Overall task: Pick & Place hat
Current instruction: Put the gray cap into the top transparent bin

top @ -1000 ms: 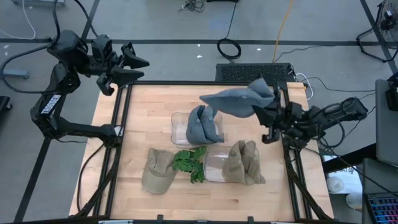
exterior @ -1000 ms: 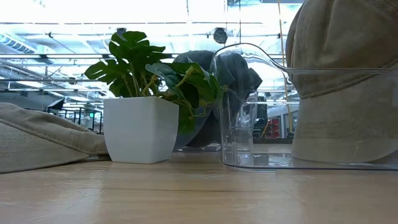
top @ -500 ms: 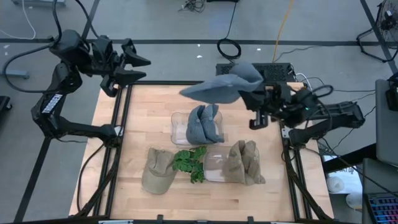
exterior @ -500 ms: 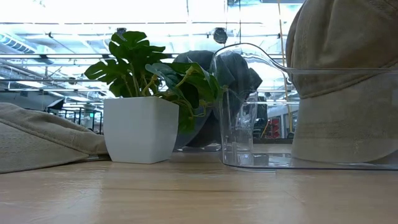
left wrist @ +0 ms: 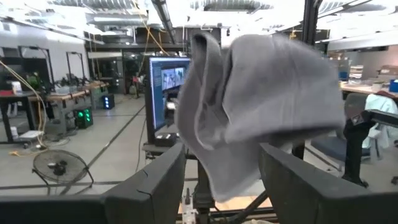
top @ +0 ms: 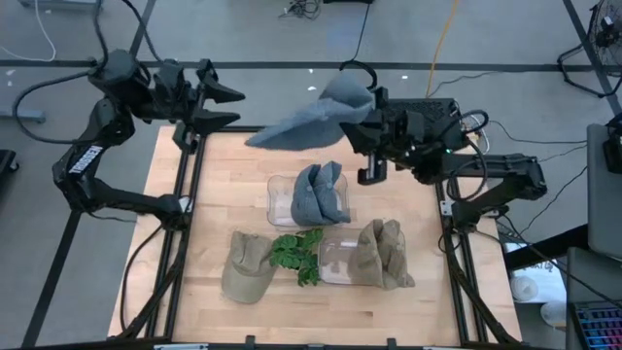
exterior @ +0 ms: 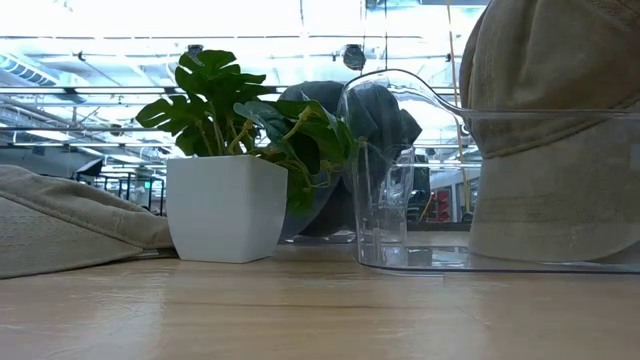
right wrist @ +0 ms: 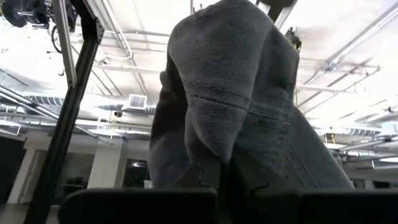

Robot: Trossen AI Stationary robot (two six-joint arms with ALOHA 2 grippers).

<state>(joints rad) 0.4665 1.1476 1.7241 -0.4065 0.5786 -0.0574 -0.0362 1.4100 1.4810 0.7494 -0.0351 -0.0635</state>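
Denim-grey cap [top: 309, 123] hung in the air at the table's [top: 243, 160] 12 o'clock edge, pinched by a fold in the clamped right gripper [top: 362, 115] while the left gripper [top: 230, 107], fingers spread and empty, waited at 10 o'clock. Soft and light, the cloth drooped and folded from the pinch; a firmer hold probably lay at the brim or a crown seam. A second grey cap [top: 321, 194] sat in a clear bin [top: 276, 189] directly at 6 o'clock of the carried one

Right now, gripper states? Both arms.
Left gripper: open, empty, at the table's far left corner.
Right gripper: shut on the grey hat, held in the air above the table's far edge.
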